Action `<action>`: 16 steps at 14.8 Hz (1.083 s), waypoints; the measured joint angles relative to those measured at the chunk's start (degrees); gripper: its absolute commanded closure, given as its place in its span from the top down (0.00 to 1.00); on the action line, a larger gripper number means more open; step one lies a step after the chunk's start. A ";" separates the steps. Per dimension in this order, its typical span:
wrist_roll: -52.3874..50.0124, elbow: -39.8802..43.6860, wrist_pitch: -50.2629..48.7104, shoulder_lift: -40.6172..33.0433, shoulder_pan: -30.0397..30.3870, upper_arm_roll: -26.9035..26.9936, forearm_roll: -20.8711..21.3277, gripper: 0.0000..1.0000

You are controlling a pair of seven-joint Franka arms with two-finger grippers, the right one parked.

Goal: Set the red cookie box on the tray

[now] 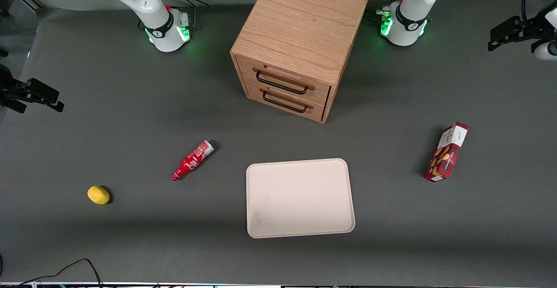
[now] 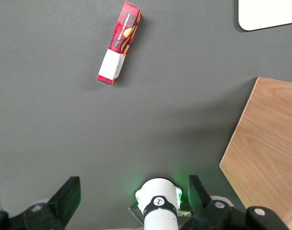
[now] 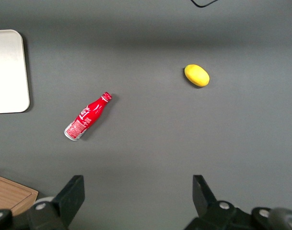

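Observation:
The red cookie box [image 1: 448, 152] lies on the grey table toward the working arm's end, dark red plaid with a white end panel. It also shows in the left wrist view [image 2: 119, 49]. The beige tray [image 1: 300, 197] lies flat and bare near the table's middle, nearer the front camera than the cabinet; a corner of it shows in the left wrist view [image 2: 268, 14]. My left gripper [image 2: 134, 196] is open and holds nothing. It hangs high above the table by the working arm's base [image 1: 500, 33], well apart from the box.
A wooden two-drawer cabinet [image 1: 300, 40] stands between the arm bases, drawers shut. A small red bottle [image 1: 191, 160] and a yellow lemon [image 1: 98, 195] lie toward the parked arm's end of the table.

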 measured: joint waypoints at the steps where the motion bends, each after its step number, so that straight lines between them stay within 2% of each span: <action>1: -0.07 0.00 0.00 0.00 0.00 0.00 -0.01 1.00; 12: -0.42 0.24 0.76 0.29 0.31 0.23 0.02 1.00; 16: 6.55 4.80 1.27 4.72 0.63 2.35 0.28 1.00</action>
